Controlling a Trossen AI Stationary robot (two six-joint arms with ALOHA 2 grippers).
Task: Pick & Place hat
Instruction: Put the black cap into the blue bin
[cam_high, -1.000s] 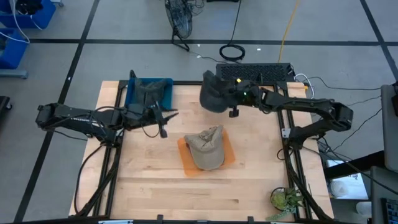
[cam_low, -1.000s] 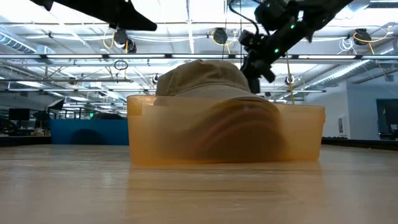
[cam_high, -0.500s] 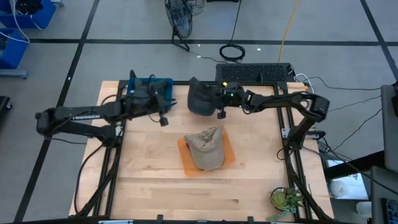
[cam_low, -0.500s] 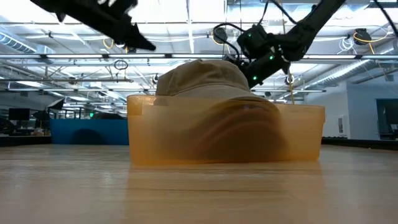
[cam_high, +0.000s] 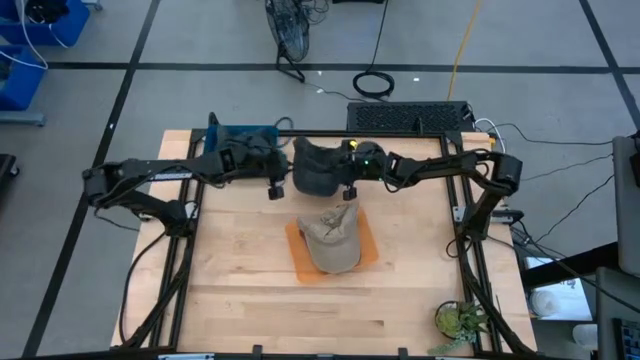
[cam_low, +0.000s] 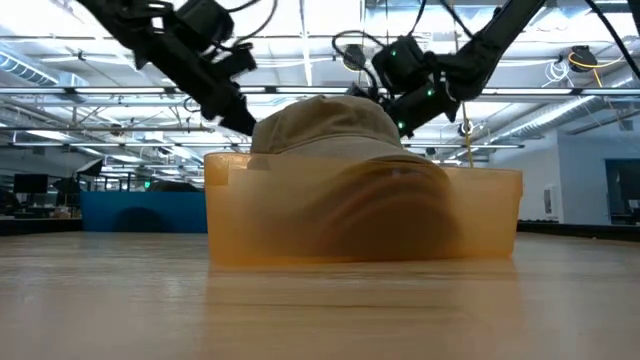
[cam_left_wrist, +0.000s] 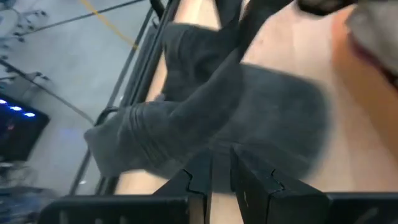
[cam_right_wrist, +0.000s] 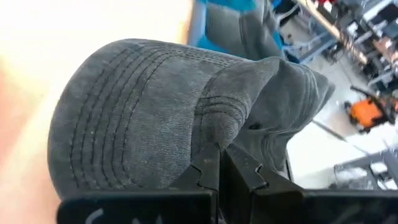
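A dark grey cap hangs over the table's far middle, held by my right gripper, which is shut on it. The right wrist view shows its stitched brim and crumpled crown. My left gripper is part open and stands close at the cap's left side; the cap fills its wrist view just beyond the fingers. A tan cap lies crown up in an orange tray at the table's centre. In the low view the tan cap hides the grey one. My right gripper pinches the grey cap between its two fingers where the brim meets the crown, coming level from the table's right. The cap is lifted clear of the table and hangs crumpled off the fingers toward the left. My left gripper: I cannot tell whether it touches the cap.
A blue bin with dark cloth in it sits at the far left corner, behind my left arm. A small potted plant stands at the near right corner. Bare wood lies near and left of the tray.
My right gripper has carried the grey cap a little toward the table's left, within the far middle, and the cap has turned and crumpled. My left gripper has moved right and toward the far edge, closing in on the cap.
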